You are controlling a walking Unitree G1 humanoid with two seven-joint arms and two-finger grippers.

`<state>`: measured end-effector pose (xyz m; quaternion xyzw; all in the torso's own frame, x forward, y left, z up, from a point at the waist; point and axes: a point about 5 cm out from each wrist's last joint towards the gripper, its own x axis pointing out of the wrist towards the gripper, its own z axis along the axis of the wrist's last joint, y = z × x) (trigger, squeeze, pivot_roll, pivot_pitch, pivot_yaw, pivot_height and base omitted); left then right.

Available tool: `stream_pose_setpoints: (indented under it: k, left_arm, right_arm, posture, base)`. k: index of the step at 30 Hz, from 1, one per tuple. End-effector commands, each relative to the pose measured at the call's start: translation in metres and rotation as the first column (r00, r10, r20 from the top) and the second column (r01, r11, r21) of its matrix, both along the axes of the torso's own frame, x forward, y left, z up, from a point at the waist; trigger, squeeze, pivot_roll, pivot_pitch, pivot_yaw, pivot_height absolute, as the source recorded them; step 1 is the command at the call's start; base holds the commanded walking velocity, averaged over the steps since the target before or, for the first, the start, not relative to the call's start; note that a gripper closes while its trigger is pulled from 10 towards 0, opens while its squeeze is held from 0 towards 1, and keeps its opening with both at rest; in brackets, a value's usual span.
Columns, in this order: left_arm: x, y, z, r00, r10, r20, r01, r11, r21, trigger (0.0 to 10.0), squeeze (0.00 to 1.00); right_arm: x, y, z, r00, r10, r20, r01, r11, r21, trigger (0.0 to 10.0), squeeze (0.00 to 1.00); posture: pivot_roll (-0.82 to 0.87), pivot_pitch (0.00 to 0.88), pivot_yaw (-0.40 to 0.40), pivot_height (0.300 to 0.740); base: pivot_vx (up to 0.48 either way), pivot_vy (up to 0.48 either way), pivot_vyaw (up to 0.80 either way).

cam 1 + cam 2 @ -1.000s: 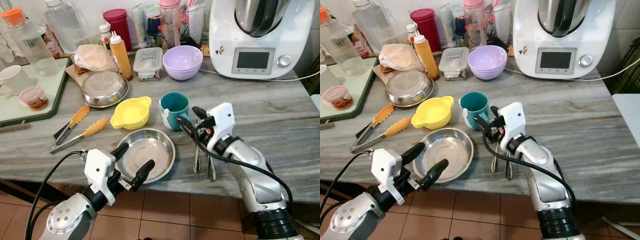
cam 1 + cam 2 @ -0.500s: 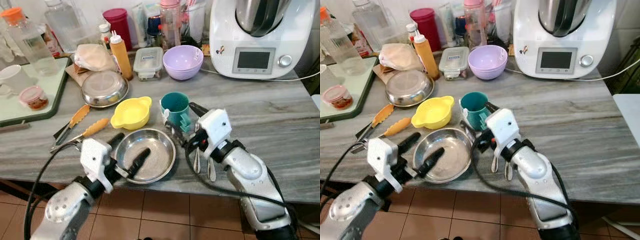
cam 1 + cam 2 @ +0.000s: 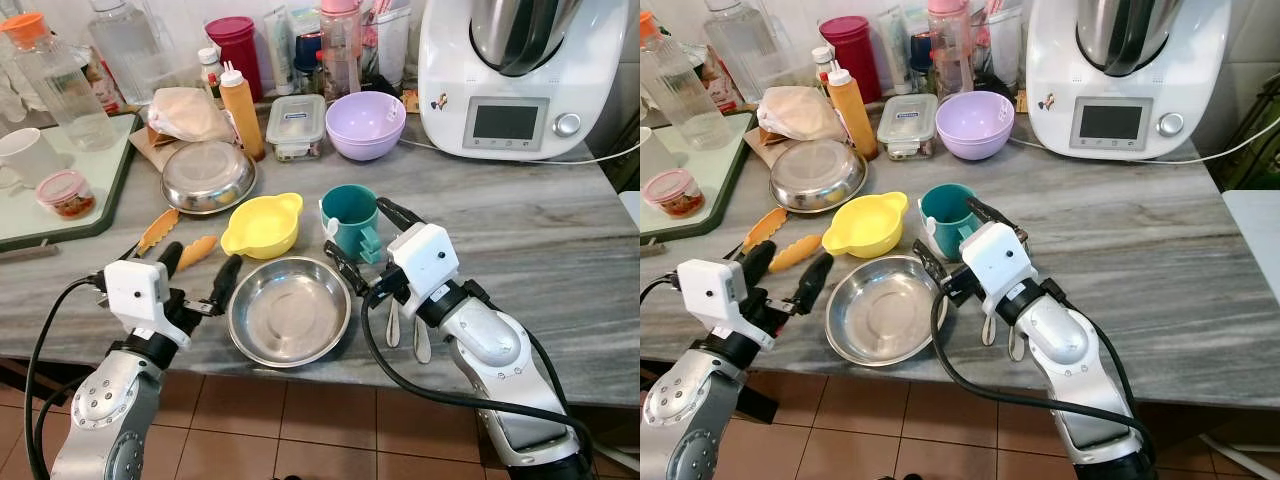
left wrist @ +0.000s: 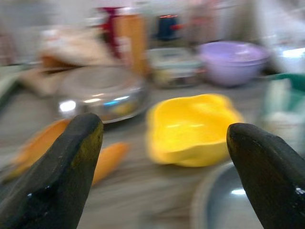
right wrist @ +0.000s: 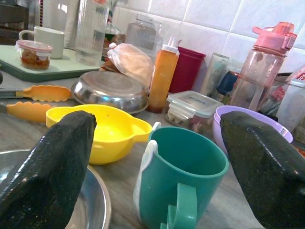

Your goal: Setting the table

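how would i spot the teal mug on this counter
Start at the big white kitchen machine at the back right of the marble counter. Come forward past the purple bowl: the teal mug stands beside the yellow bowl, the one teal handled cup.

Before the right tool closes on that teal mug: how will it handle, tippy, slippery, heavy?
The teal mug looks like plastic and seems empty in the right wrist view, so probably light and stiff. Its smooth wall could slip between the right tool's open fingers; the handle faces the tool and offers a surer hold. It stands upright on the marbled counter, so a high push might tip it.
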<state>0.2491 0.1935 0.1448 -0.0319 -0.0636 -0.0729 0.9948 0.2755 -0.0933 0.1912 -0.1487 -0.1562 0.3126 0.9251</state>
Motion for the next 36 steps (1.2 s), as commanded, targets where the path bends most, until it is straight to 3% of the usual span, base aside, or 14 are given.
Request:
stream_pose_setpoints:
  k: [1,4,13,36]
  left_arm:
    - [0.0,0.012,-0.007,0.994,0.101,-0.033,-0.1,0.995,0.019,10.0,0.0]
    - [0.001,0.014,-0.011,0.985,0.161,-0.061,-0.16,0.987,0.016,10.0,0.0]
    - [0.006,0.004,-0.01,0.98,0.191,-0.048,-0.19,0.982,0.019,10.0,0.0]
    - [0.009,0.0,-0.007,0.987,0.157,-0.047,-0.155,0.987,0.039,10.0,0.0]
  right_arm:
    - [-0.001,0.002,0.008,1.0,0.009,0.03,-0.01,1.0,0.014,10.0,0.0]
    - [0.0,0.002,0.008,1.0,-0.002,0.025,0.001,1.0,0.025,10.0,0.0]
    - [0.005,0.0,0.01,0.999,-0.039,0.034,0.037,0.998,0.053,10.0,0.0]
    - [0.006,0.0,0.009,0.998,-0.049,0.029,0.047,0.997,0.058,10.0,0.0]
  posture:
    - [-0.16,0.113,0.097,0.74]
    - [-0.16,0.112,0.096,0.74]
    - [-0.16,0.106,0.098,0.74]
    - [-0.16,0.103,0.1,0.74]
  base:
    - [0.0,0.0,0.0]
    - [0.0,0.0,0.0]
    - [0.0,0.0,0.0]
    - [0.0,0.0,0.0]
